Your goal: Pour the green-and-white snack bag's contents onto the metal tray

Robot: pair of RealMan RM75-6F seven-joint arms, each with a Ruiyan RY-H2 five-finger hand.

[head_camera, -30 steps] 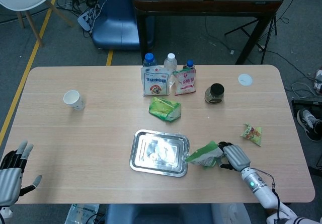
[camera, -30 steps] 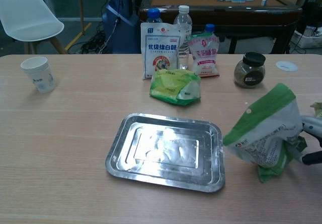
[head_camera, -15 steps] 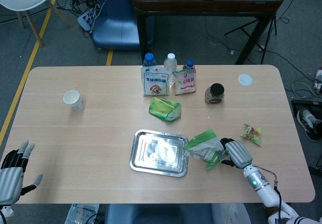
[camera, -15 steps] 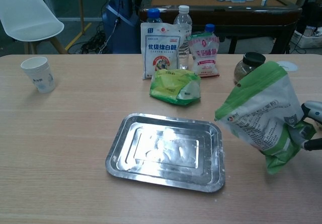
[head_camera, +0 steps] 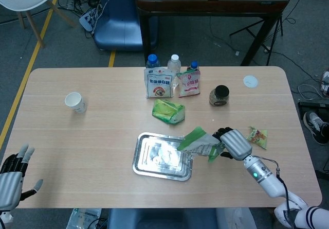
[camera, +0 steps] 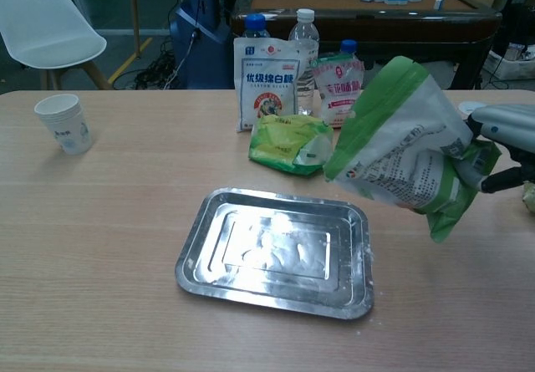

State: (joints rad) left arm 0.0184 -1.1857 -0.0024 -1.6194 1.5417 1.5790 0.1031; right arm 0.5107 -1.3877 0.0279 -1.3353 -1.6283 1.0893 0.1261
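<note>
Right hand: the right hand [camera: 495, 142] is clamped on the bottom end of the green-and-white snack bag [camera: 403, 150], which is held clear of the table.
Left hand: the left hand [head_camera: 14, 172] hangs off the near table edge, well apart from the work, fingers spread and holding nothing.
Bag position: the bag extends from the right hand toward the robot's left, tilted, its green top edge furthest from the palm. In the head view that edge overlaps the near-hand rim of the metal tray [head_camera: 146, 166].
Tray: lies flat on the table [head_camera: 77, 136], below and to the left of the right hand; no poured contents can be made out on it.
Mouth of bag: whether the top is open cannot be told from either view.
Risk, spill: the mouth sits only just over the tray rim, so contents could land on the table if the tilt deepens before the bag is carried further over the tray.
Risk, grip: the hold is at one end only; a shifting load could swing or slip the bag.
Risk, neighbours: a second green bag [camera: 291, 143] lies just beyond the tray and could be brushed by a wide sweep.
</note>
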